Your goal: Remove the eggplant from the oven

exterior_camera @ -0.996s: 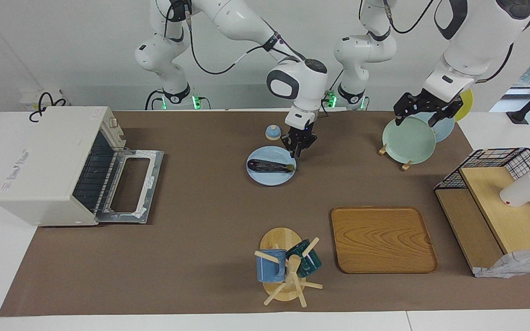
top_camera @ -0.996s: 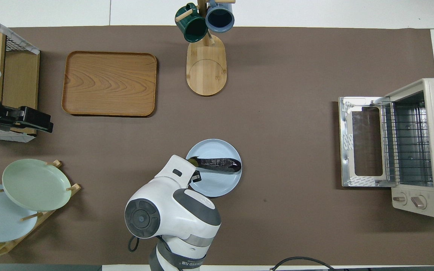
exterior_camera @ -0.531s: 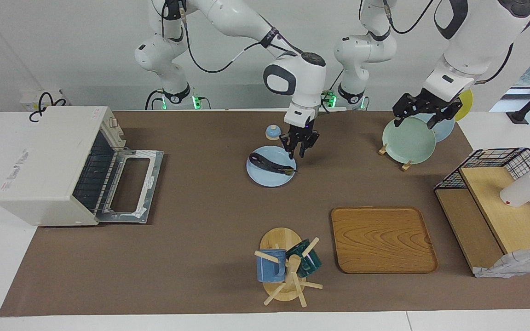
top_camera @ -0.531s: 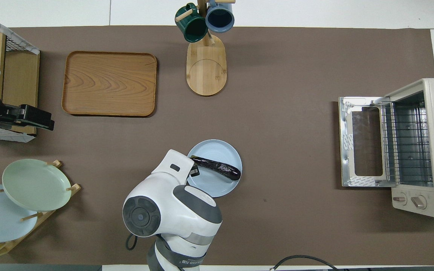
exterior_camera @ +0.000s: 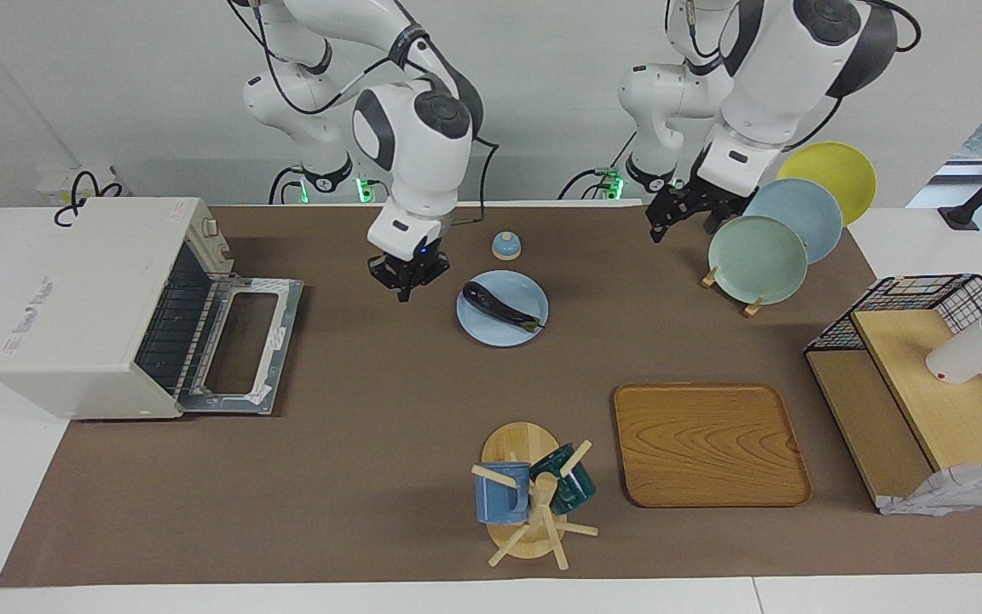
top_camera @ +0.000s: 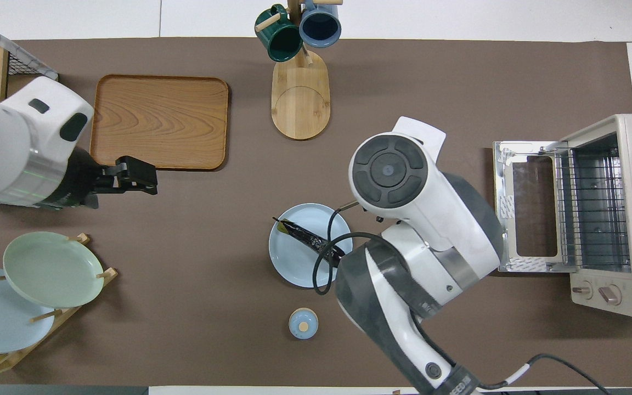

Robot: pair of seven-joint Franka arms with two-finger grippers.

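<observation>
A: Start at the jaws. The right gripper?

B: Fingertips pressed together, holding nothing. It hangs over bare mat between the oven's dropped door and the blue plate. From overhead it cannot be seen at all — the arm's own white wrist covers it.

A: And the left gripper?

B: Jaws apart, empty, up in the air over the mat beside the plate rack. In the overhead view it shows as a black block just off the edge of the wooden tray.

A: Where is the eggplant?

B: Out of the oven, lying slantwise on the blue plate near the middle of the table. Overhead, its thicker end runs under the right arm and a black cable loops across it, so only part of it shows.

A: The oven itself?

B: Door down flat, wire rack bare as far as the overhead view reaches; the deeper part is dark in the facing view.

A: Other holders?

B: The wooden tray has nothing on it. The rack holds a green plate, a blue one and a yellow one — overhead the yellow is cut off at the corner. The mug tree carries a blue mug and a dark green one. A small blue lid sits nearer the robots than the blue plate. At the left arm's end, a wire basket with wooden shelves runs out of frame.
</observation>
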